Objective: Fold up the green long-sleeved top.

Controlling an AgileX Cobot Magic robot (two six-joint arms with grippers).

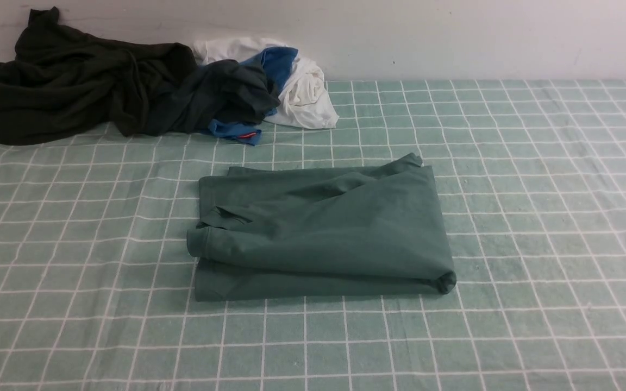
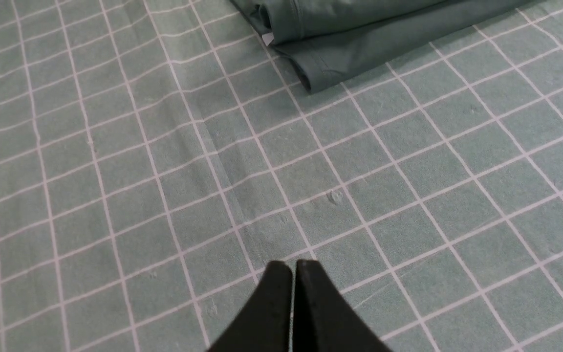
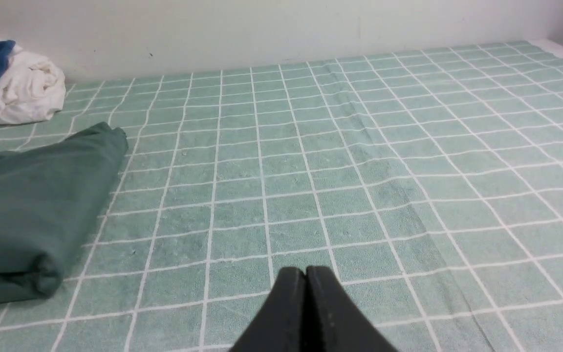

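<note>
No arm, wrist or gripper is seen anywhere in the front view.

In the left wrist view, the left gripper (image 2: pixel 293 268), made of two matte black wedge-shaped fingers (image 2: pixel 271 308), is seen at the bottom centre of the frame. Its fingers are pressed together, with only a thin pale seam left between them, and nothing is held. The tips are pointed toward the upper part of the frame.

In the right wrist view, the right gripper (image 3: pixel 306 273), likewise of two matte black tapered fingers (image 3: pixel 328 318), is seen at the bottom centre. Its fingers are closed flat against each other, and nothing is gripped between them.
</note>
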